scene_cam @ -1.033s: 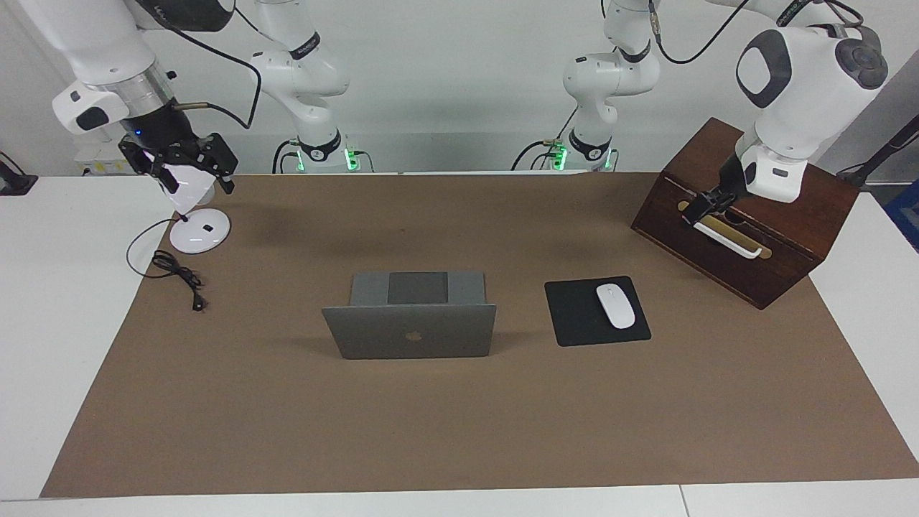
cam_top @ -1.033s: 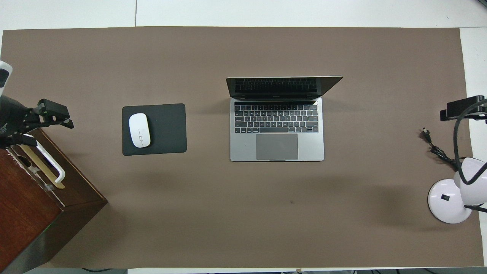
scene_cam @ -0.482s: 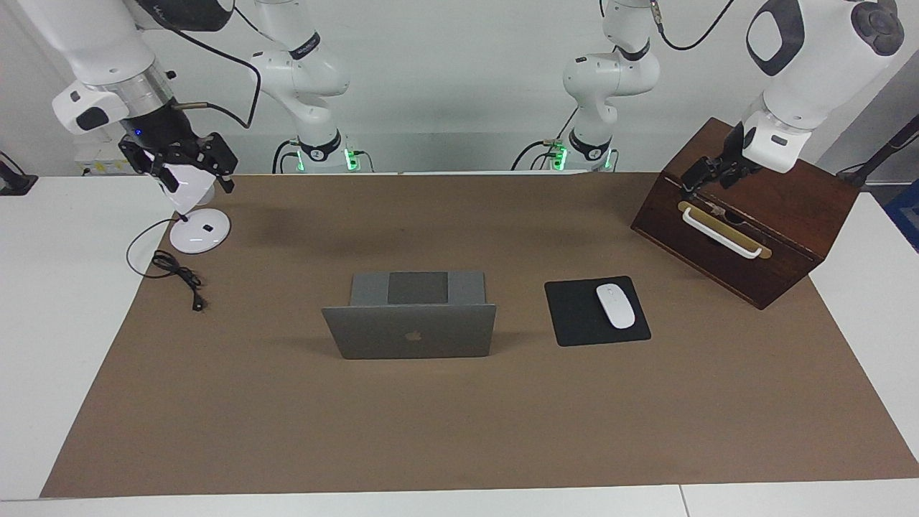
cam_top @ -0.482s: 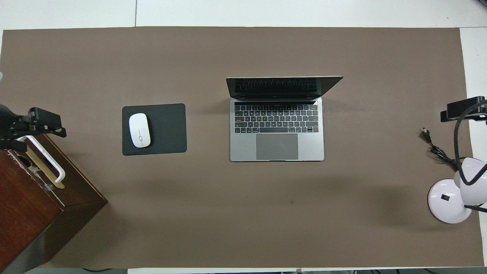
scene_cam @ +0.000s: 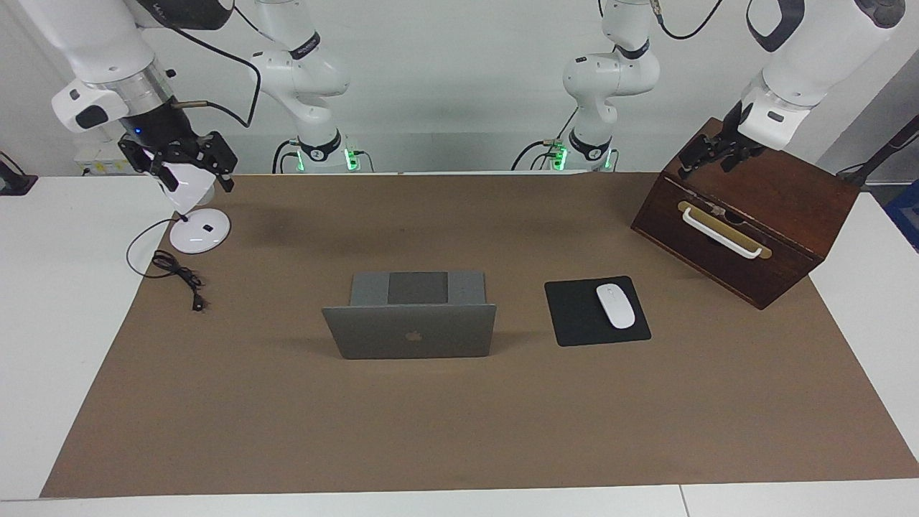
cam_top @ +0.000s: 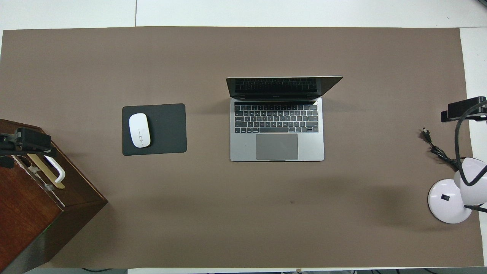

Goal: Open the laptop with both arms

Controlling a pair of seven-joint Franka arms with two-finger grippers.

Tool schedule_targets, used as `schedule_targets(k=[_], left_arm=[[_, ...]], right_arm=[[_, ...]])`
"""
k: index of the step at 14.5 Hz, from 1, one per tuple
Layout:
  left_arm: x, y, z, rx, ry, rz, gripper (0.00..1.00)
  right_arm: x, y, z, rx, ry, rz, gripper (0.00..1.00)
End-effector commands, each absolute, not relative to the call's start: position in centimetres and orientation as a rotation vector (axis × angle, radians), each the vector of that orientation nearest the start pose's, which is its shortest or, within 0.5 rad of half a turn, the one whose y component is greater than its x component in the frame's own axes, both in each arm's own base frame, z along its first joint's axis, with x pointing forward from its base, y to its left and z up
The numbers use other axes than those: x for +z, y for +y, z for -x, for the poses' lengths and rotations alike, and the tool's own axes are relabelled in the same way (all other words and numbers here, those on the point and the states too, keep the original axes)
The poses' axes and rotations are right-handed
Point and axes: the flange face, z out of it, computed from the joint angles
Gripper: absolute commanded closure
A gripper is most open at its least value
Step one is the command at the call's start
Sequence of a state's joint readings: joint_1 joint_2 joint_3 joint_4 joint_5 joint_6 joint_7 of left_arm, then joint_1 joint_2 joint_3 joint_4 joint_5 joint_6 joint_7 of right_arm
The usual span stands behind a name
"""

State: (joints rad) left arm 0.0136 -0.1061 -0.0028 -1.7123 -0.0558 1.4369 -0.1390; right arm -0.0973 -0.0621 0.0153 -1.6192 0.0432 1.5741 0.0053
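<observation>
The silver-grey laptop stands open in the middle of the brown mat, its lid upright with the apple logo turned away from the robots. Its keyboard deck and dark trackpad lie flat, and the dark screen faces the robots. My left gripper hangs open and holds nothing, over the top edge of the wooden box, well away from the laptop; in the overhead view the left gripper shows at the picture's edge. My right gripper waits over the white lamp at the right arm's end.
A dark wooden box with a white handle stands at the left arm's end. A white mouse lies on a black mouse pad between box and laptop. The lamp base and a black cable sit at the right arm's end.
The left gripper has risen from the box's handle and drawn back over the box's top edge. The right arm and the laptop have not moved.
</observation>
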Motion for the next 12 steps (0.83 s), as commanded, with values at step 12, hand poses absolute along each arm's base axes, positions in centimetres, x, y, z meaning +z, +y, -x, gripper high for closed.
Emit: schedule_targets(k=[12], left_arm=[[59.7,-4.5,-52.7,0.118,-0.060,3.162,0.00]], right_arm=[[63.9,-4.0,-52.6,-0.023,0.117,3.121,0.00]])
